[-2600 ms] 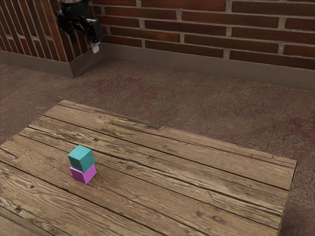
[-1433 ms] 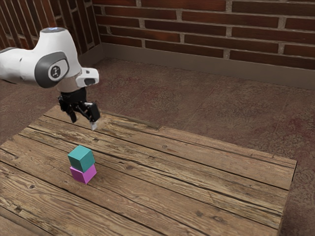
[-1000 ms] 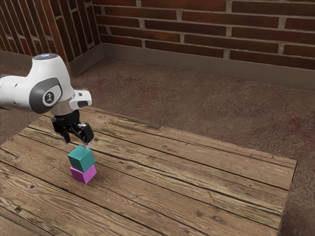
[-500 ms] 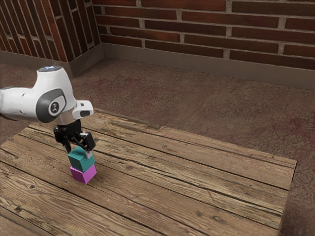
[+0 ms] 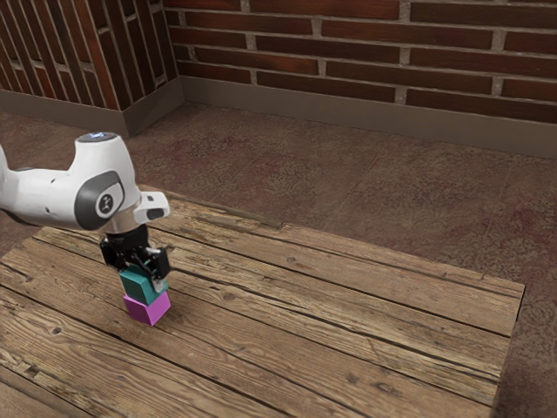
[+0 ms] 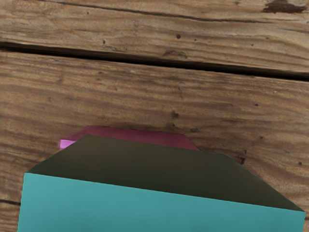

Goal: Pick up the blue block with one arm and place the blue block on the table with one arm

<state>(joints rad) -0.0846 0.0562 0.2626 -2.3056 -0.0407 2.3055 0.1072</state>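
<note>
Blue block (image 5: 137,288) (more teal, tbh) is still seen stacked on the pink block (image 5: 145,310), gripper (image 5: 141,277) right at it. Whether it's been clamped can't be told. Lifting and table (image 5: 305,305) placement are both left to be done.

Arm (image 5: 52,197) low, pincer (image 5: 142,277) downward
</note>
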